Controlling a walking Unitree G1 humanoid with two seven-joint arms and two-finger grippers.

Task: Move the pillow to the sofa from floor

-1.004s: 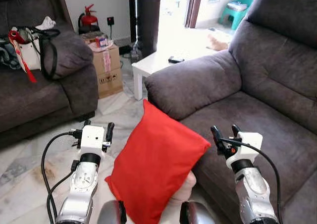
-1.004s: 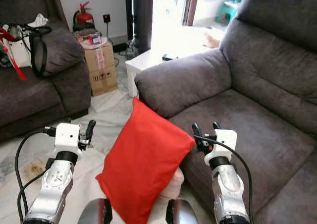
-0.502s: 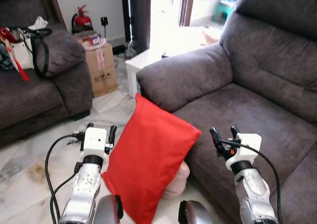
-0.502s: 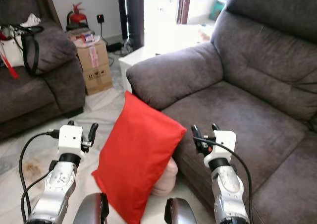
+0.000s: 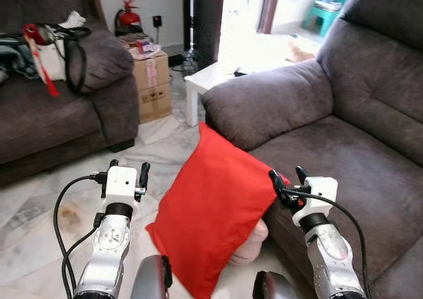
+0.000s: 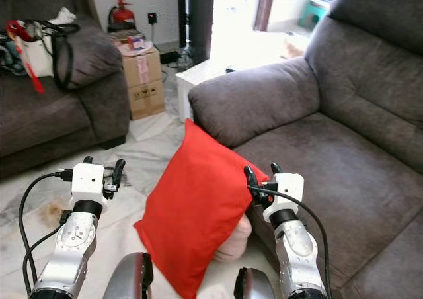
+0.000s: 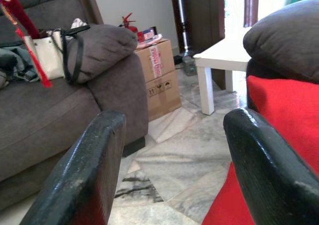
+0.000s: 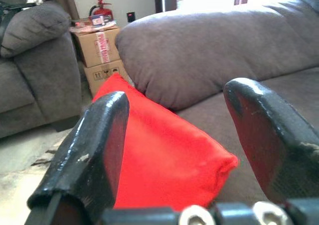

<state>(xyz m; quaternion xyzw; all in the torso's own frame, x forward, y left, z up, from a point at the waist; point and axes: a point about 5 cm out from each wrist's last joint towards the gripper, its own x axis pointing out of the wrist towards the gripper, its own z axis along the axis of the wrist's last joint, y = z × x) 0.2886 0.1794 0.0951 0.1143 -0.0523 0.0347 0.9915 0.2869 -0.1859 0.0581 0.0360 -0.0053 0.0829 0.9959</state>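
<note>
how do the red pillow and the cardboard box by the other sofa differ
The red pillow is soft and plain bright red; the cardboard box is stiff, brown and taped, with printed marks. The pillow stands tilted on a corner, leaning against the front of the near sofa; the box sits flat and square, beside the far sofa. The box carries small items on top; the pillow carries nothing. Both are on the marble floor.

Marble floor [image 5: 46, 200] carries red pillow [image 5: 215, 210], propped vs grey sofa [image 5: 344, 153]; cardboard box [image 5: 151, 87], white table [image 5: 211, 81] further back.
</note>
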